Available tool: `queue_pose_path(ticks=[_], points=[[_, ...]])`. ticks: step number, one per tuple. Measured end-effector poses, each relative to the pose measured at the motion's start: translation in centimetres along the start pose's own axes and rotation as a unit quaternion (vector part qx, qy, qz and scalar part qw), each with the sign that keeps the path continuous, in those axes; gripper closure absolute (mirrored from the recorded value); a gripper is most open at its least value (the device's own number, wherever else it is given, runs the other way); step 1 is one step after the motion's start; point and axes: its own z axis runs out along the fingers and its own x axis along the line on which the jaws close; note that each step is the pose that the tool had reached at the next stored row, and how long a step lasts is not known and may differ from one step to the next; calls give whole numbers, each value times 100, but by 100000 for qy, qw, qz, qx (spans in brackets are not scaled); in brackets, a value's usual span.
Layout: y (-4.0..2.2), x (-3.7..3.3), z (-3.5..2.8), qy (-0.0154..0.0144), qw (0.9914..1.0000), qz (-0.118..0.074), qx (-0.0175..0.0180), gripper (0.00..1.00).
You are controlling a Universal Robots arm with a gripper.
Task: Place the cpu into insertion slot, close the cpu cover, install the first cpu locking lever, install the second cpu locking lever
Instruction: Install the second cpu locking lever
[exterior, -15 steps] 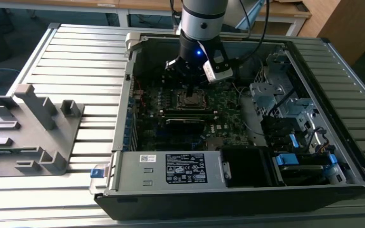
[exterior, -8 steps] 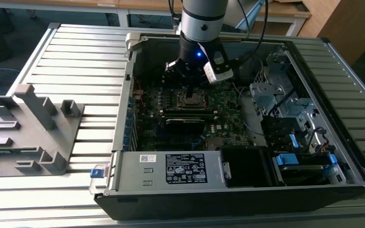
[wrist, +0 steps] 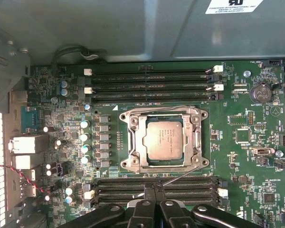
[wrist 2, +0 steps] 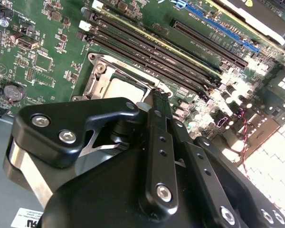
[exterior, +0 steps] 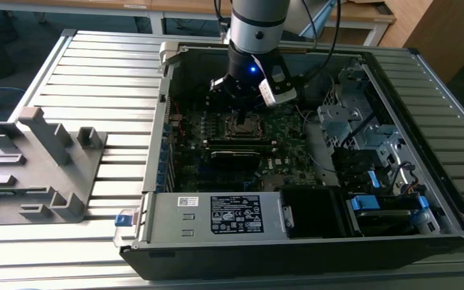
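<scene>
Both wrist views show the tool [wrist: 154,190] with its two slim black fingers [wrist 2: 160,102] pressed together, nothing visible between them, the tips hanging just off one edge of the insertion slot [wrist: 164,139] and over the nearest memory slots [wrist: 154,183]. A thin metal locking lever [wrist: 180,176] runs slantwise from the socket's corner toward the fingertips; whether the tips touch it cannot be told. The cpu [wrist: 164,138] lies flat in the socket, pale silver-grey, and the cpu cover [wrist: 133,137] lies down around it as a silver frame with the chip showing through its cut-out. A second bank of memory slots [wrist: 149,83] runs along the socket's opposite edge, so the socket is hemmed in on two sides.

In the exterior view the arm [exterior: 256,36] reaches down into the open computer case [exterior: 296,241], the tool [exterior: 244,106] just above the socket [exterior: 243,125] at the far end of the motherboard [exterior: 284,154]. Case walls and a drive cage [exterior: 353,115] at the exterior view's right close in the space. On the ribbed worktop [exterior: 95,72], a grey fixture [exterior: 38,169] stands well apart at the exterior view's left.
</scene>
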Motion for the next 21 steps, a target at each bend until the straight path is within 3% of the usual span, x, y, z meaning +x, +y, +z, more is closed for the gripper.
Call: queue_pose_path(ticks=[21], points=[[0,16,21,-25,100000,-69,-23,89]])
